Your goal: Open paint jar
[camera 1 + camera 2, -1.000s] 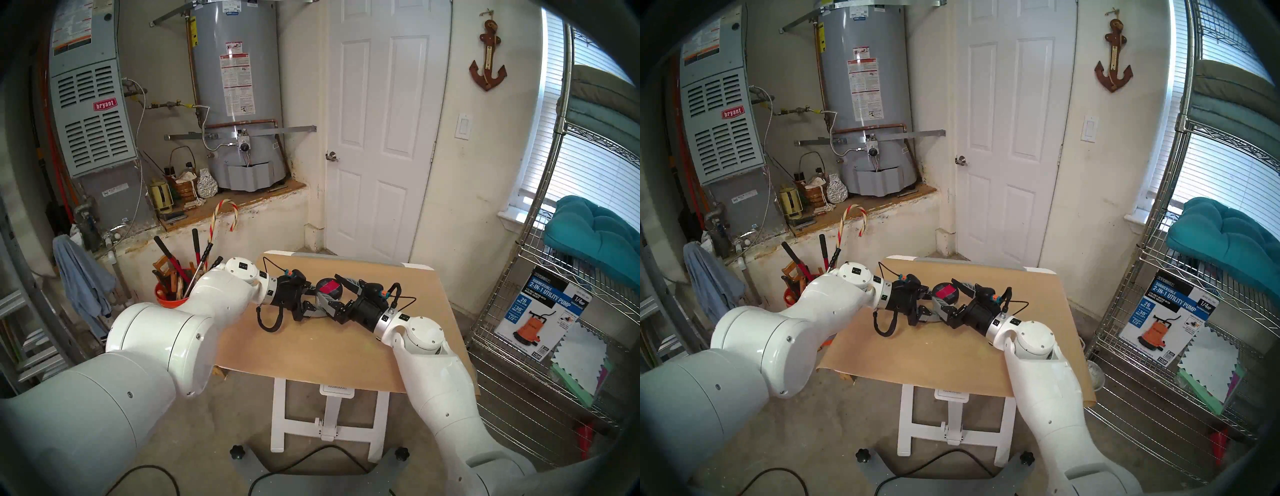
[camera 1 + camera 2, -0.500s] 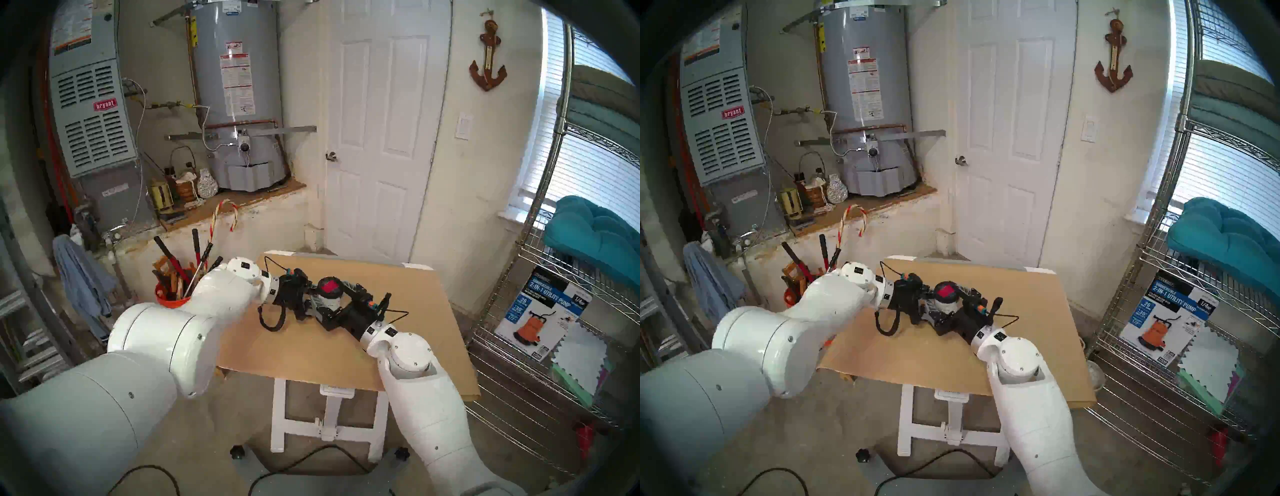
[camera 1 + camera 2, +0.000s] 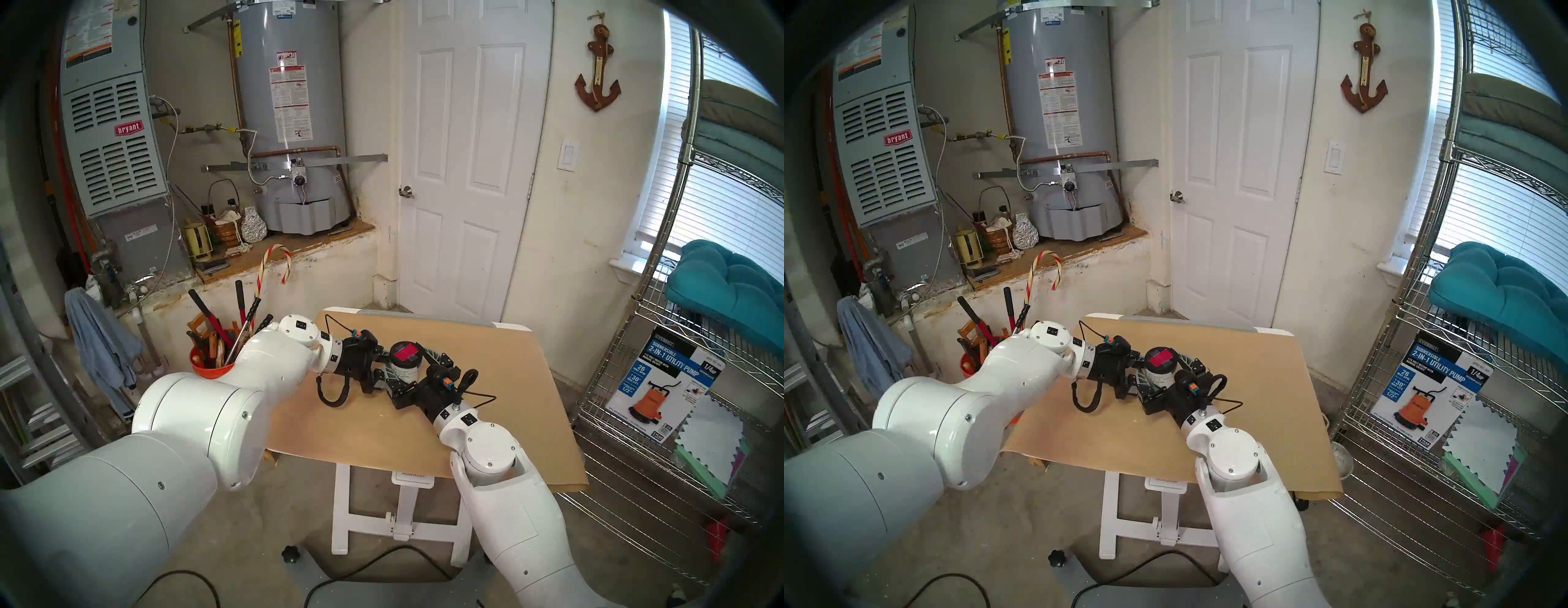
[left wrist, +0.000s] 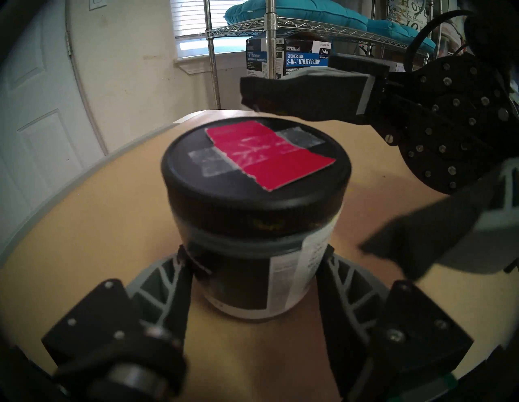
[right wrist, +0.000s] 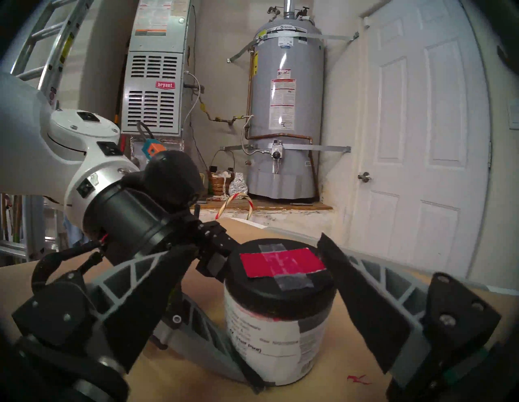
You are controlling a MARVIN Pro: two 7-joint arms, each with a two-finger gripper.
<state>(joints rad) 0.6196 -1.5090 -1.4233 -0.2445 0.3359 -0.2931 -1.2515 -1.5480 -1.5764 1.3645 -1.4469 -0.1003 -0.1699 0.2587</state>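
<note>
The paint jar (image 3: 404,368) stands upright on the tan table top (image 3: 499,408), with a white printed label and a black lid (image 4: 255,165) carrying a red patch taped across it. My left gripper (image 3: 387,370) comes in from the left and is shut on the jar's lower body, its fingers (image 4: 182,280) pressed to both sides below the lid. My right gripper (image 5: 261,252) reaches in from the near right at lid height and is open. Its fingers (image 5: 362,297) flank the lid, the right one close to the rim.
An orange bucket of tools (image 3: 208,365) stands left of the table. A wire shelf (image 3: 679,382) with a pump box (image 3: 662,382) is on the right. The left wrist's black cable (image 3: 331,395) loops onto the table.
My right arm has swung in toward the near side and its wrist has rolled, bringing the open fingers level around the lid. The left gripper has kept its hold on the jar.
</note>
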